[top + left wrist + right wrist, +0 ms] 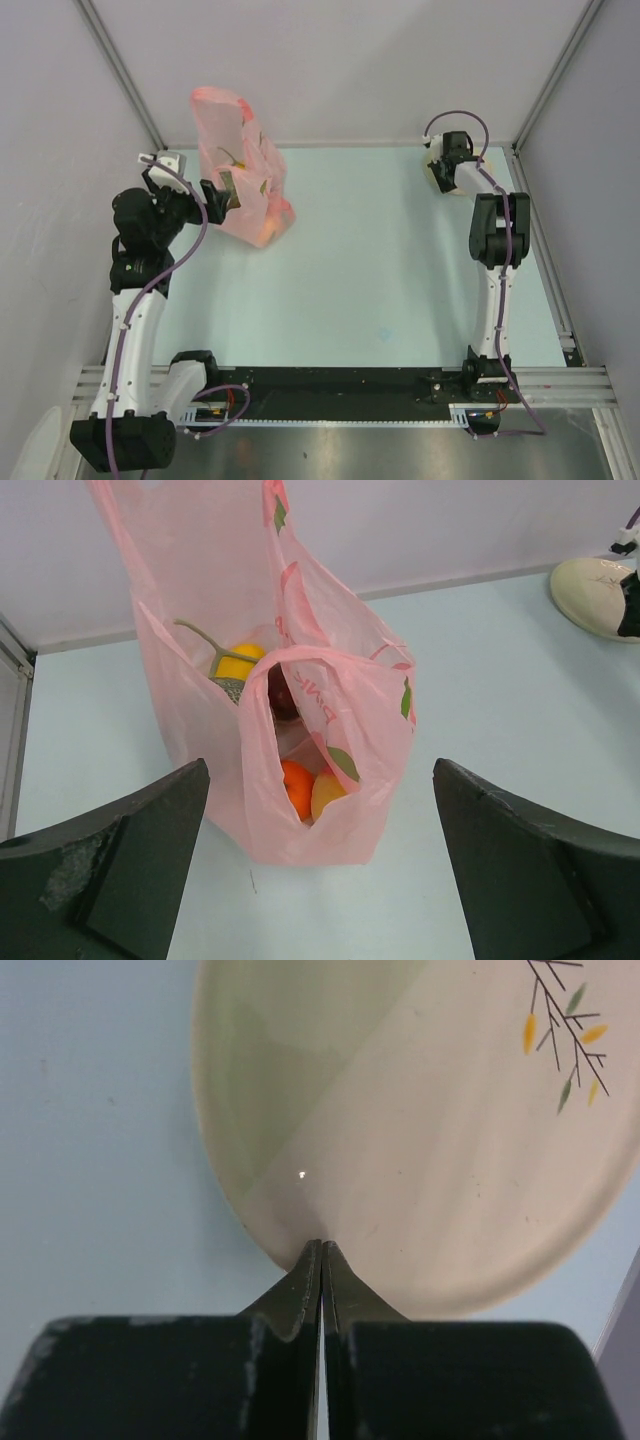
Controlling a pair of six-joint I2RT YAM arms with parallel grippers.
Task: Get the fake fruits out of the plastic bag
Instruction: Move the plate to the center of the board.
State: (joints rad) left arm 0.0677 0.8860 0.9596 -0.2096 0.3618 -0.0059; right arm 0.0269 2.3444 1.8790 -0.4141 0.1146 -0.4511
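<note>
The left claw is spread wide, holds nothing, and faces the plastic bag from close by, with its fingers apart from the film. The right claw is pressed together at the far right of the desk. Its tips meet at the rim of the cream plate, and no fruit is between them. Whether they nip the rim or only touch it, I cannot tell.

The bag stands upright at the far left of the desk, its handles raised and its mouth partly open towards the left wrist camera. All the fruit that can be seen is inside it. At the top of the opening lie a yellow-orange round fruit, a patch of the grey-green melon with its curved stem, and a dark red fruit. Lower down, through a gap in the folds, an orange sits beside a paler peach-coloured fruit. More may be hidden behind the pink film.

No fruit lies on the desk, and the part of the plate in view is bare. By this showing the task has barely begun: nothing is out of the bag, and every fruit has yet to be lifted clear. The left claw is the one placed to reach into the mouth, and the fruits at the top look easiest to get at.
</note>
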